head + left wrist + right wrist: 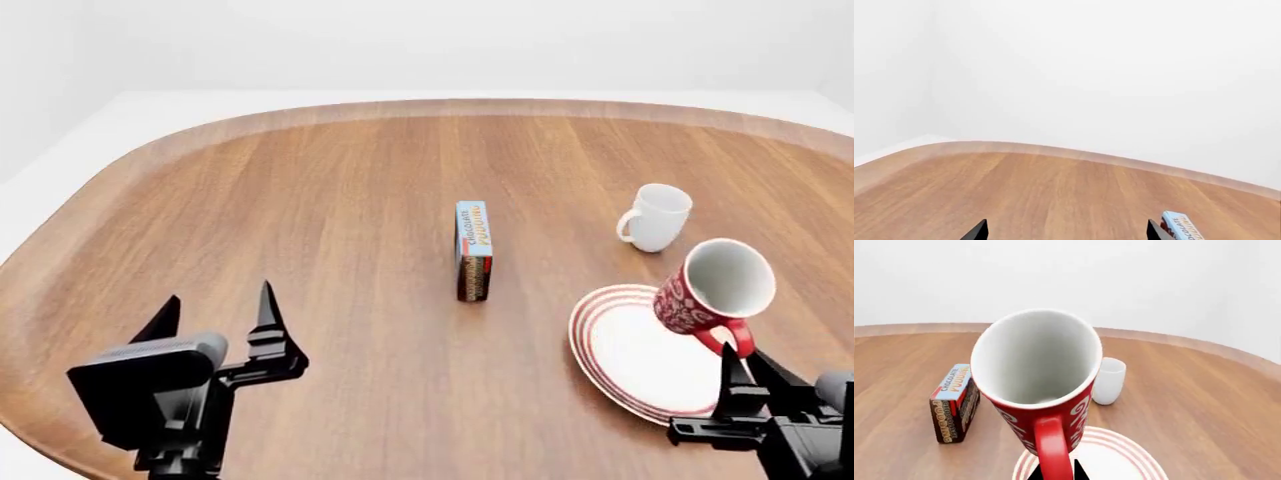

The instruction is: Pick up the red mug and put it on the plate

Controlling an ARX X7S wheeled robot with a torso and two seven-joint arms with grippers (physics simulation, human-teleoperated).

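Note:
The red mug point(707, 288) with white marks and a white inside is held by its red handle point(1053, 450) in my right gripper point(737, 365). It hangs tilted above the plate point(641, 360), a white plate with red rings at the right front of the table. In the right wrist view the mug point(1037, 375) fills the middle, with the plate point(1121, 460) under it. My right gripper point(1055, 471) is shut on the handle. My left gripper point(214, 315) is open and empty over the left front of the table; its fingertips point(977, 231) show over bare wood.
A plain white mug point(654, 216) stands behind the plate, also in the right wrist view point(1107, 380). A chocolate pudding box point(473, 250) stands on edge mid-table, seen in both wrist views point(954, 402) point(1182, 226). The round wooden table point(334, 200) ends at a raised rim.

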